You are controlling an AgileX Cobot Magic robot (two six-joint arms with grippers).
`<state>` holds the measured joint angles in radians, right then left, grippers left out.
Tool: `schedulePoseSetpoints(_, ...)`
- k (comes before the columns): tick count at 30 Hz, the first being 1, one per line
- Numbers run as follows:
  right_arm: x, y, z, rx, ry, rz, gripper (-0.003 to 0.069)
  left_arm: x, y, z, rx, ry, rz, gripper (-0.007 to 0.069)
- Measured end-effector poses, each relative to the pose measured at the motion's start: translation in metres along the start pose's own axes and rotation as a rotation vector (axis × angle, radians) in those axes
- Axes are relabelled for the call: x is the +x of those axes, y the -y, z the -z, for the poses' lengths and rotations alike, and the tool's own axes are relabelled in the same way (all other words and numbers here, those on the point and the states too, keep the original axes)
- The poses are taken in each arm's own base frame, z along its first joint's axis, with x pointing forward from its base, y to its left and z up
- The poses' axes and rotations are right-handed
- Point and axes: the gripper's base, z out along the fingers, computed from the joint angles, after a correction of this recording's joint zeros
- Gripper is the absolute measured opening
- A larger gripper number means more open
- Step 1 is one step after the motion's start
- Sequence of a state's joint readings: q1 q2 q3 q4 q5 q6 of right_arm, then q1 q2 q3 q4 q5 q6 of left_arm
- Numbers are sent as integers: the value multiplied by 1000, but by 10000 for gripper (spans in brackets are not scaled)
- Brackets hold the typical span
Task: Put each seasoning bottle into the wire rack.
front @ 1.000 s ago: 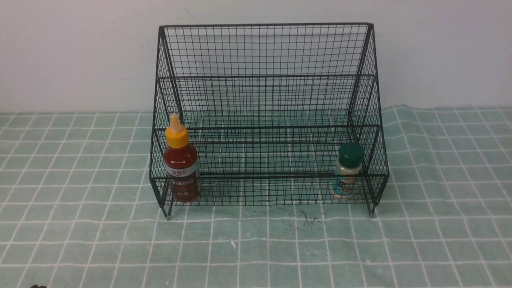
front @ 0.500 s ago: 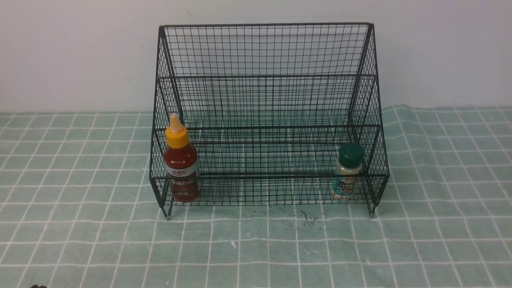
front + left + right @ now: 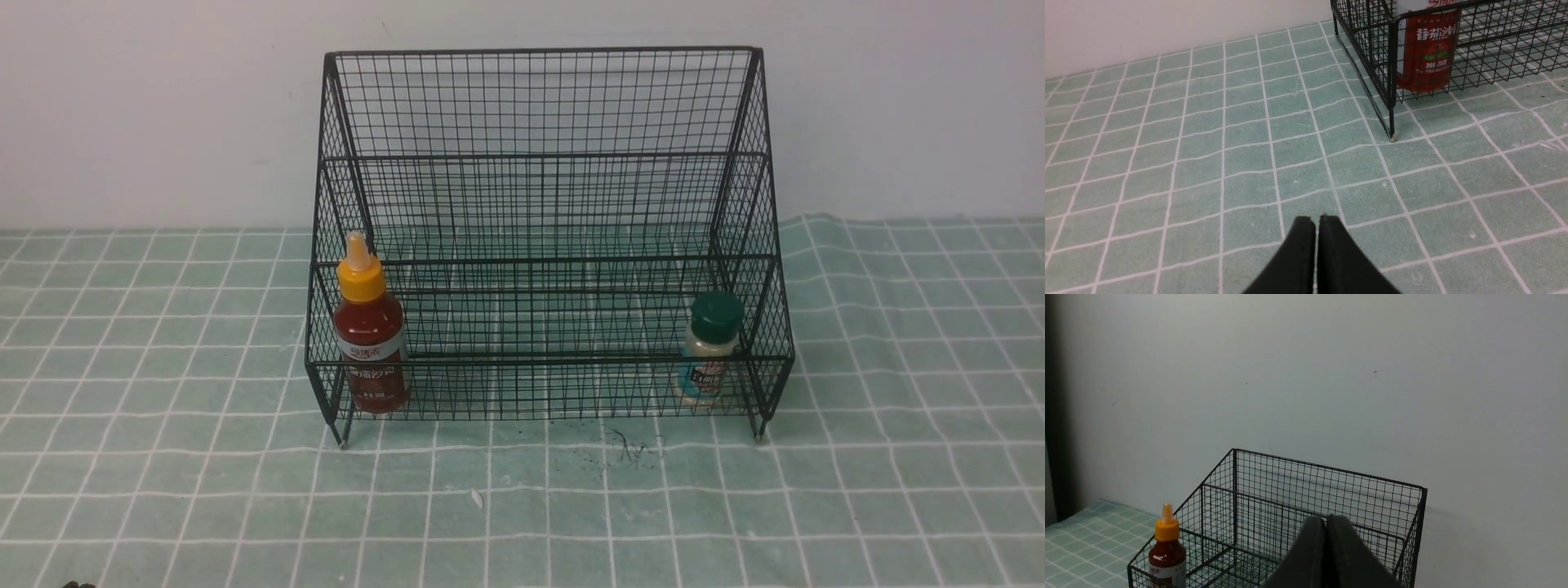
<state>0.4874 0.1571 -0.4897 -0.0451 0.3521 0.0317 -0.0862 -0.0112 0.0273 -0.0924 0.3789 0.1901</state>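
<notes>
The black wire rack [image 3: 539, 155] stands at the back middle of the table. The dark-red sauce bottle [image 3: 369, 331] with the orange-yellow nozzle cap stands upright in the rack's front tier at its left end. The beige shaker jar [image 3: 707, 349] with the dark green cap stands upright in the same tier at the right end. The sauce bottle also shows in the left wrist view [image 3: 1428, 49] and the right wrist view [image 3: 1166, 549]. My left gripper [image 3: 1316, 220] is shut and empty, low over the cloth, short of the rack's front left foot. My right gripper [image 3: 1326, 519] is shut and empty, raised in front of the rack [image 3: 1331, 490].
A pale green checked cloth [image 3: 163, 490] covers the table. A white wall [image 3: 163, 106] rises right behind the rack. Dark specks [image 3: 624, 447] lie on the cloth in front of the rack. Neither gripper shows in the front view.
</notes>
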Motion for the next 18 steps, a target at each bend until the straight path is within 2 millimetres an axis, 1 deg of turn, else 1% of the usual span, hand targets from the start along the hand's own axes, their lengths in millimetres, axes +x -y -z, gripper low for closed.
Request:
schedulePoseSetpoints(2,5,0,1,3,-4,0,-15,0,0,0,0,0,0,-6)
schedulePoseSetpoints(5,23,2,5,77,-25,7,-15,0,0,0,0,-1,0,-6)
schedulePoseSetpoints(10,82,12,8,316,-147,30,-15,0,0,0,0,-1,0,-6)
schedulePoseSetpoints(11,102,15,10,384,-191,30,-15,0,0,0,0,-1,0,-6)
schedulePoseSetpoints(12,104,15,10,393,-198,30,-15,0,0,0,0,-1,0,-6)
schedulePoseSetpoints(14,141,21,13,489,-302,9,-15,0,0,0,0,-1,0,-6)
schedulePoseSetpoints(15,151,22,15,505,-330,-1,-15,0,0,0,1,-1,1,-6)
schedulePoseSetpoints(18,161,23,17,525,-374,-28,-15,0,0,0,1,-2,1,-6)
